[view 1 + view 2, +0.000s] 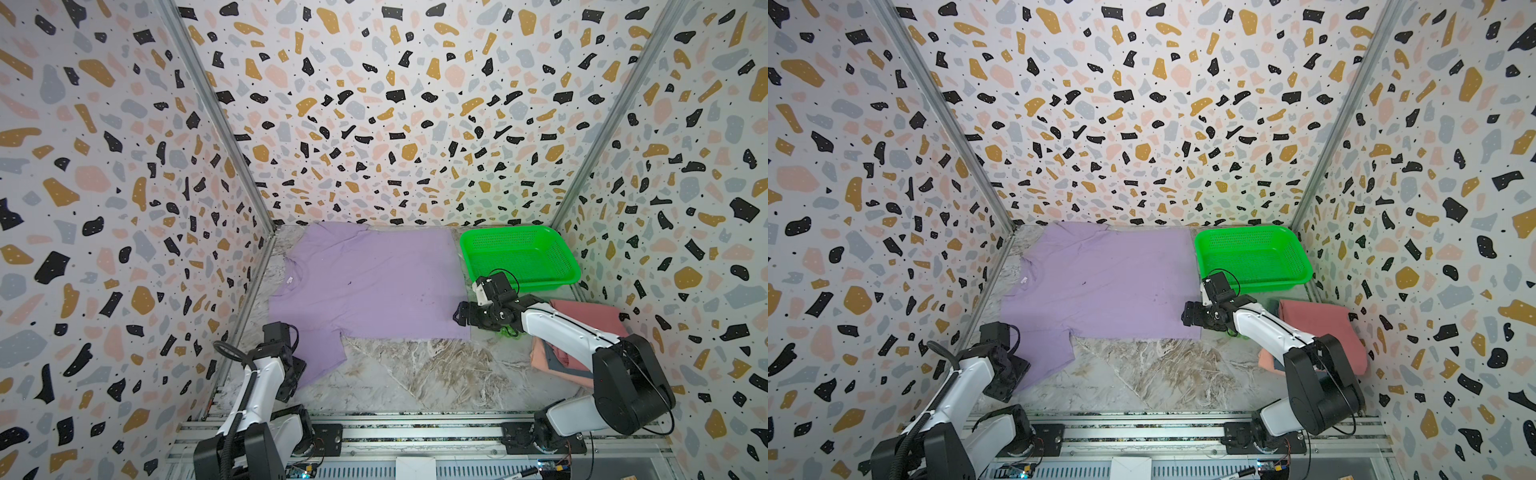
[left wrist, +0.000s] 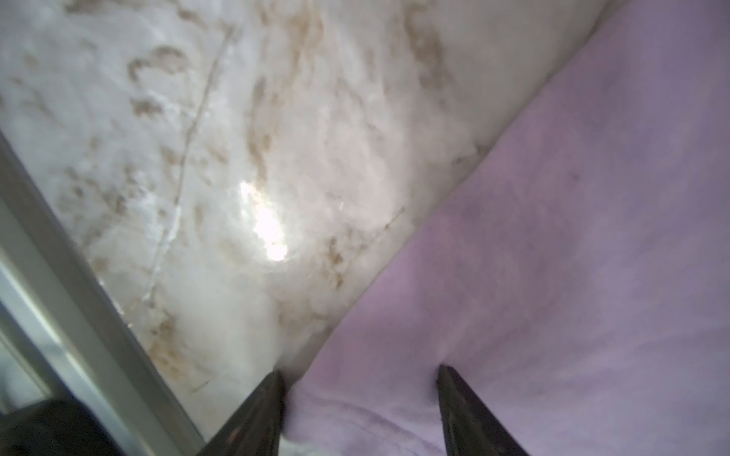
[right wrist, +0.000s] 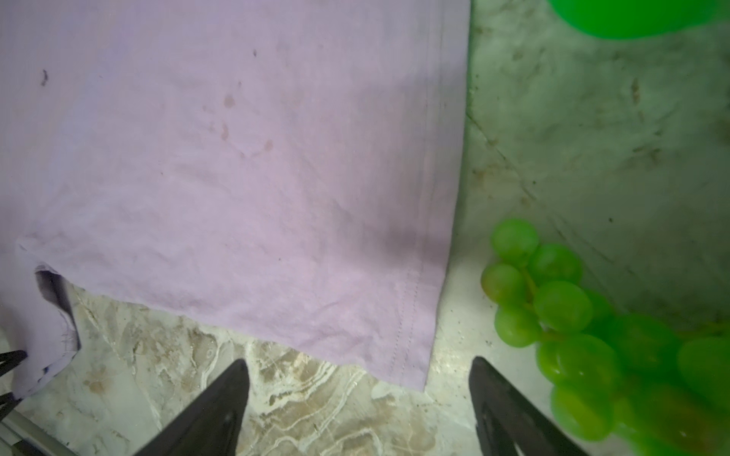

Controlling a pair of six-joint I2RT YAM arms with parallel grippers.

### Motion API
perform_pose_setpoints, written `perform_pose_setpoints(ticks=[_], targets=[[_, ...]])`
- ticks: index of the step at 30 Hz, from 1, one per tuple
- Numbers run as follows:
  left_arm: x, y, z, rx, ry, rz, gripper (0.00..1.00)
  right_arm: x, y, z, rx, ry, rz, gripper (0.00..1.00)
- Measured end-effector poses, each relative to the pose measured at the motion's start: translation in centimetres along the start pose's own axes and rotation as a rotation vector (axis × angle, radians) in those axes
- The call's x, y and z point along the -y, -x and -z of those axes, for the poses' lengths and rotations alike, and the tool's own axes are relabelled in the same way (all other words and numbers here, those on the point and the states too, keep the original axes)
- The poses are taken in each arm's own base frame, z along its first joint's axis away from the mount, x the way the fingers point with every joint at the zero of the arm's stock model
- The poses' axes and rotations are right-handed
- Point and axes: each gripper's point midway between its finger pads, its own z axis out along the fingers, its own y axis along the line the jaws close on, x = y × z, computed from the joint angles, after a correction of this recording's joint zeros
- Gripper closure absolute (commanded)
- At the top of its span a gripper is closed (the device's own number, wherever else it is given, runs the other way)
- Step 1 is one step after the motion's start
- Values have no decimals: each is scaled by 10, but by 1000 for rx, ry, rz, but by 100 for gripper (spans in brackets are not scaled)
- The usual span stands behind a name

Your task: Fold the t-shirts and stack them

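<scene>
Since the lavender t-shirt [image 1: 365, 282] lying flat on the marble table [image 1: 415, 374] is light and limp (it will sag), take edges: left gripper [image 2: 359, 373] straddles the sleeve [image 1: 320, 357], jaws apart; right gripper [image 3: 358, 360] gapes by the hem corner [image 3: 411, 355].

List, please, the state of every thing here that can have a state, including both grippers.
lavender t-shirt: unfolded, spread flat.
folded shirts: stacked, salmon on top.
green basket: upright, nothing seen inside.
grape bunch: lying beside the hem, not touching.
left gripper: open, astride sleeve edge.
right gripper: open, over hem corner.
</scene>
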Motion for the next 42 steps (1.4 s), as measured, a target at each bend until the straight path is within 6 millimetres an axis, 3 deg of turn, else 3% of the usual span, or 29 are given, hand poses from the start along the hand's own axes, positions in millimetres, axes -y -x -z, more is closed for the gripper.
perform_pose_setpoints(ticks=[4,10,14,20,25,28,33,37,39,42], targets=[[15,2,0,-5,-71,7,82,5,-26,-8,-53,-44,9,14],[48,-3,2,-52,-235,18,98,8,-56,-23,-111,-109,14,21],[57,-5,4,-72,-275,11,99,2,-50,-31,-69,-124,25,25],[58,-2,10,-70,-264,-28,99,-6,-25,-44,6,-146,33,27],[69,13,25,-19,-285,-56,100,-4,-22,-50,13,-149,29,84],[74,22,34,12,-290,-78,100,-5,-21,-52,10,-140,24,100],[84,48,67,115,-293,-125,100,-10,-31,-46,-41,-117,62,100],[91,60,98,191,-316,-154,100,-21,-41,-23,-87,-71,98,100],[95,62,107,201,-336,-160,100,-31,-35,-12,-80,-36,106,100],[112,68,123,205,-382,-185,100,-46,-9,-3,-39,23,92,100]])
